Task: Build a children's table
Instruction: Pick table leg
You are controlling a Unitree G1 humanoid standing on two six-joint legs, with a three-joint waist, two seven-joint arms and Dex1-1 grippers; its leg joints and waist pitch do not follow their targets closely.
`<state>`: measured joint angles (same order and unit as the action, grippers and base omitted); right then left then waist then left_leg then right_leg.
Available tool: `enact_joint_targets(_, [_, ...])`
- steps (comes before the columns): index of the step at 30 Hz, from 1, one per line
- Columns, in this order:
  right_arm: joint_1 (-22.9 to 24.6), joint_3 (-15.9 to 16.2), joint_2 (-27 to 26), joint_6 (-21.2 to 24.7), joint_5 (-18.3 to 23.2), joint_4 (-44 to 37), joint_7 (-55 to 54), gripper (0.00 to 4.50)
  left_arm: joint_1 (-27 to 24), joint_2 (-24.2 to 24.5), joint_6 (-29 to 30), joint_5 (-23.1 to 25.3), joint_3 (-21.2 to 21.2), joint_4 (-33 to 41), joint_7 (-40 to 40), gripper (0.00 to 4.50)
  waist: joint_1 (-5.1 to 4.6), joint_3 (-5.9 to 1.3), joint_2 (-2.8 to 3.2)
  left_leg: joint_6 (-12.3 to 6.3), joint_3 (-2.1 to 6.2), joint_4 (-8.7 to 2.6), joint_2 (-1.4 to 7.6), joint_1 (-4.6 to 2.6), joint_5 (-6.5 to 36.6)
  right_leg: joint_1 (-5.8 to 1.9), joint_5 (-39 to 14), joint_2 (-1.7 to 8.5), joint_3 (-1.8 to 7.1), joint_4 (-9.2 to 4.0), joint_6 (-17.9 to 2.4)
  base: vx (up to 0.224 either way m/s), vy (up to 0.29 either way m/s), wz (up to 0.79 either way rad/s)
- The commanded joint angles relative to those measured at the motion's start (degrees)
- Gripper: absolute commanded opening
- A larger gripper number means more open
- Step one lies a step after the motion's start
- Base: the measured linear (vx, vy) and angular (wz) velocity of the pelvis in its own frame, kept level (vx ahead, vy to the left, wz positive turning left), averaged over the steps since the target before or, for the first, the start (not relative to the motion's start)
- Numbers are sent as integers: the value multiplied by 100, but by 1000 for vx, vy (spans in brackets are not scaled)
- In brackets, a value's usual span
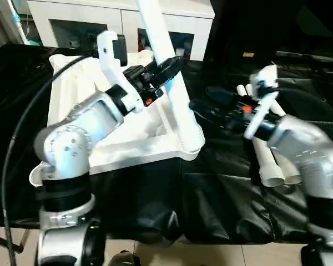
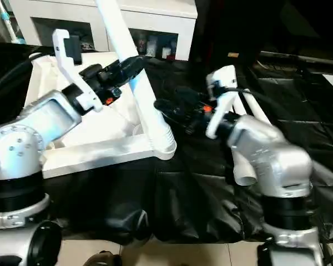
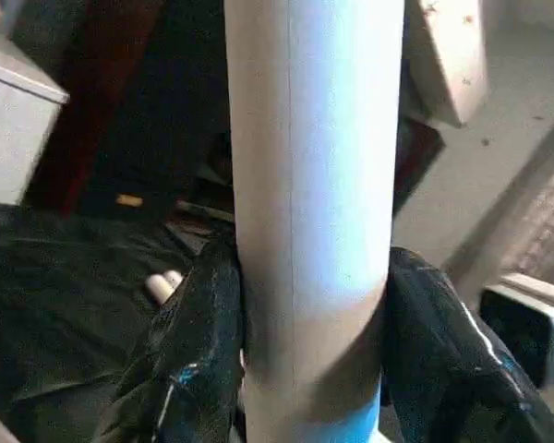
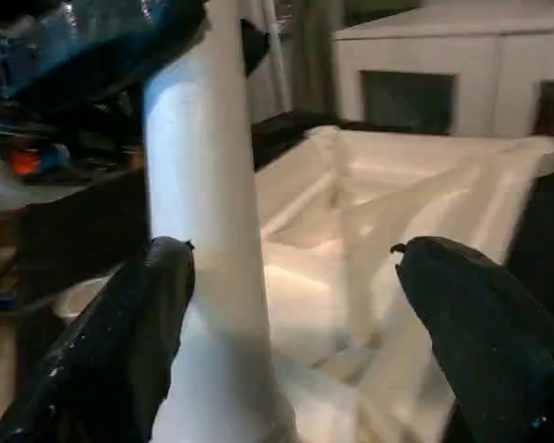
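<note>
Nearest the lens, the left gripper (image 3: 305,369) clamps the leg (image 1: 167,72), which rises steeply toward upper left, foot in the table top (image 1: 72,105) corner socket at centre. The right gripper (image 4: 291,268), fingers spread wide and holding nothing, is still to the right of the leg.

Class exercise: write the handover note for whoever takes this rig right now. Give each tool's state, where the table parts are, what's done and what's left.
Left tool: shut on the leg standing in the near right corner socket of the table top.
Right tool: open, fingers still to the right of that leg, not gripping.
Table top lies upside down on the black-covered table. Spare legs lie to its right.
Done: one leg placed in its socket.
Left: the remaining legs.
</note>
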<state>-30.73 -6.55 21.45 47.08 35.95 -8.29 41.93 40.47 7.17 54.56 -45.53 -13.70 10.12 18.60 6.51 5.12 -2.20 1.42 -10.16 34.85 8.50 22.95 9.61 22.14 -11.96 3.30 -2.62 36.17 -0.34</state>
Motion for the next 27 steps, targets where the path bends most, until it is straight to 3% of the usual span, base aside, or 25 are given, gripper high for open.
enact_joint_targets(1, [-29,-138,83,276,356,-60,164,390,58,136,105,-116,186,36,319,185,16,-470,34,-175,181,-377,447,-180,503,-260,-147,538,276,-359,-1338,0,0,0])
enact_joint_targets(4, [48,11,285,506,597,-150,542,390,-10,416,54,-22,500,77,809,184,28,-464,42,-166,183,-390,450,-193,552,-253,-321,530,275,-379,-1278,0,0,0])
enact_joint_targets(6, [78,164,403,513,509,-151,681,390,-15,551,-67,64,668,77,1052,184,44,-463,37,-77,175,-393,453,-190,568,-248,-344,539,278,-372,-1266,0,0,0])
enact_joint_targets(8, [119,478,550,446,289,-167,847,390,-13,838,-306,312,1105,164,1490,184,52,-458,30,-48,185,-407,456,-186,600,-249,-436,543,277,-393,-1224,0,0,0])
enact_joint_targets(11, [106,698,644,506,300,-241,981,390,16,1014,-441,477,1429,228,1849,184,38,-460,31,2,182,-411,459,-190,636,-249,-481,554,285,-383,-1185,0,0,0])
enact_joint_targets(20, [34,1087,800,461,222,-198,1261,390,69,1162,-716,500,1853,311,2478,184,35,-461,12,-19,168,-398,462,-182,606,-254,-405,567,285,-359,-1330,0,0,0])
enact_joint_targets(27, [47,1239,905,414,222,-233,1475,390,69,1187,-819,518,1890,298,2691,184,33,-470,-10,-42,164,-387,463,-181,554,-261,-338,566,282,-344,-1371,0,0,0])
